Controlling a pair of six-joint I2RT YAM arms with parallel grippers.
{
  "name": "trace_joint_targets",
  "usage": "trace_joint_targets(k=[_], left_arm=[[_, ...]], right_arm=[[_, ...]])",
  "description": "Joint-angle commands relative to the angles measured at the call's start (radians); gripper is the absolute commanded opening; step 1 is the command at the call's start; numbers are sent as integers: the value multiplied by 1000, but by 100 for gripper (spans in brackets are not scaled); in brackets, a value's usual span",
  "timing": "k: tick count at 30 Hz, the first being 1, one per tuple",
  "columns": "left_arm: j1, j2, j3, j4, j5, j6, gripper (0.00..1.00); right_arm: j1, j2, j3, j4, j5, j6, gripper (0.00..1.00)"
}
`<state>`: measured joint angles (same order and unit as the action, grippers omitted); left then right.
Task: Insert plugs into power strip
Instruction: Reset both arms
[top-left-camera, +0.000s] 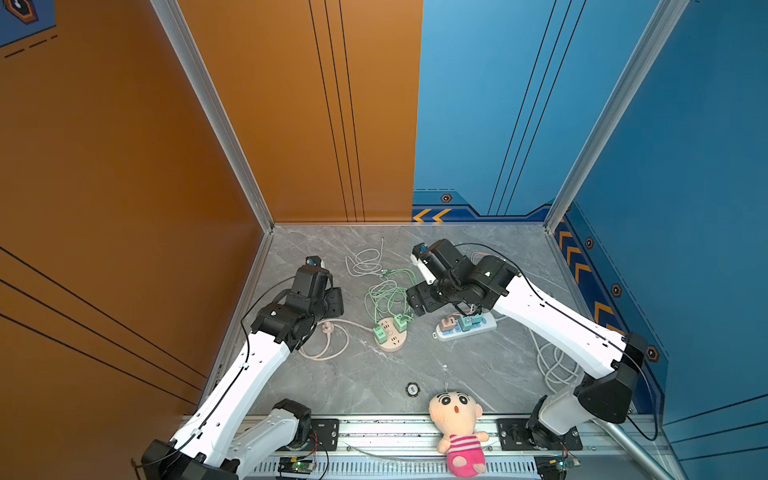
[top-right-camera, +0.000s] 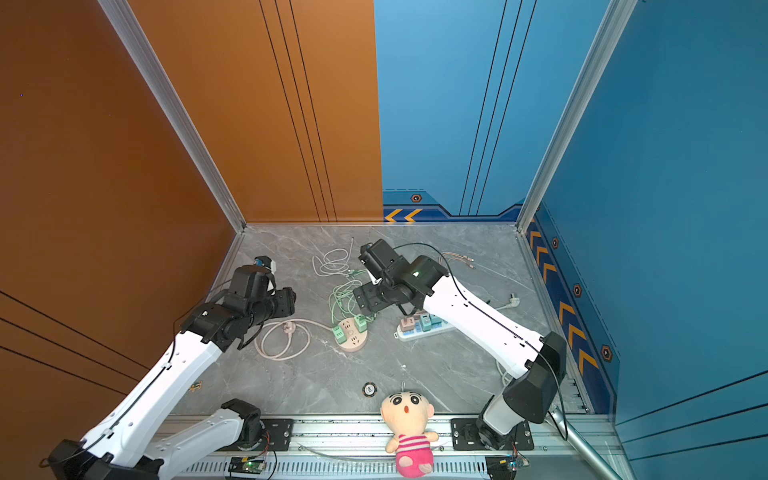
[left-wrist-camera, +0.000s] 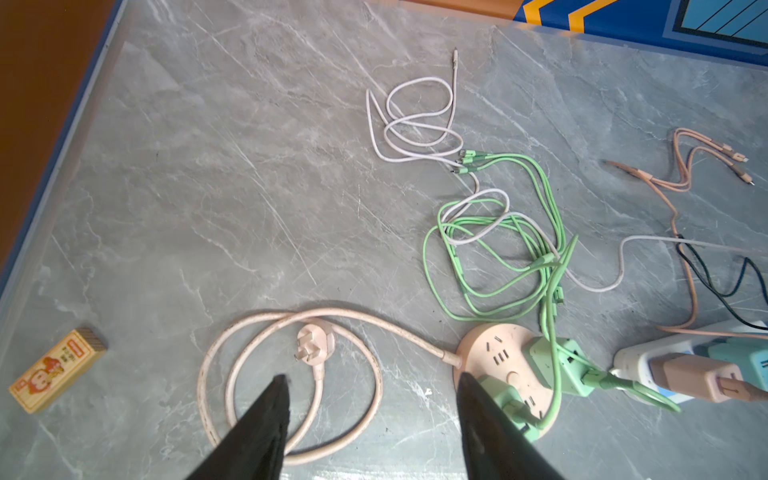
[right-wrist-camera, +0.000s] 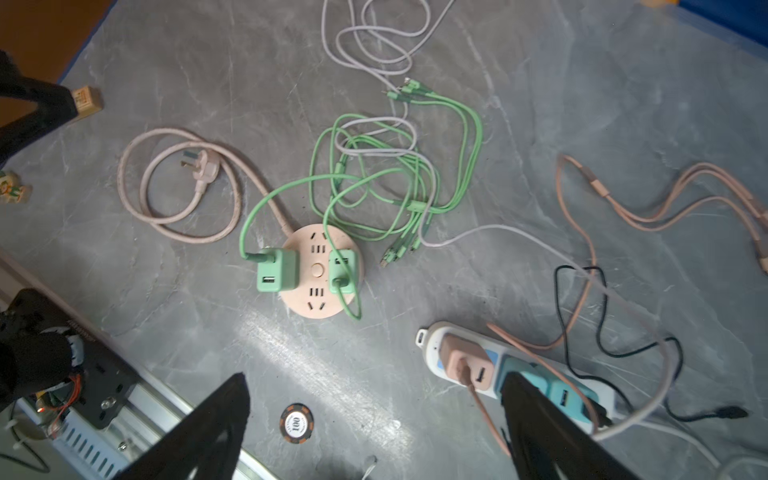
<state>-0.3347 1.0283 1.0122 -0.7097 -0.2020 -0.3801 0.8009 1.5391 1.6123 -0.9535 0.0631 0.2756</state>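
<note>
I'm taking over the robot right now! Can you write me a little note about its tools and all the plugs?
Tools: the left tool is open and empty; the right tool is open and empty, close by the long white strip.
Things: two green plugs sit in the round pink strip; the pink-brown plug and two teal plugs sit in the long white strip.
Done: all five look inserted.
To do: no loose adapter in view; probably just check that each sits fully.

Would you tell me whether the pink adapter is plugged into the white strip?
Plugged in: the pink adapter sits on the end socket of the white strip.
</note>
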Motion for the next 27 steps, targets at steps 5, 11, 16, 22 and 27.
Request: trace_joint_targets(k=[5,11,16,22,27], left_arm=[[63,114,115,-21,-139,102,89],[190,192,130,44,-66,70,98],[269,226,79,177,-61,87,98],[345,292,29,320,-55,131,98],[382,339,-98,579,-89,204,98]], right_arm=[[-318,-196,-307,366,-26,-77,100],[-562,-254,-455,517,-96,-103,100],[-717,-211,-518,579,-74,-124,100],[-815,-186,-643,769,-68,-101,100],[-838,-170,-784,1020,-76,-98,100]])
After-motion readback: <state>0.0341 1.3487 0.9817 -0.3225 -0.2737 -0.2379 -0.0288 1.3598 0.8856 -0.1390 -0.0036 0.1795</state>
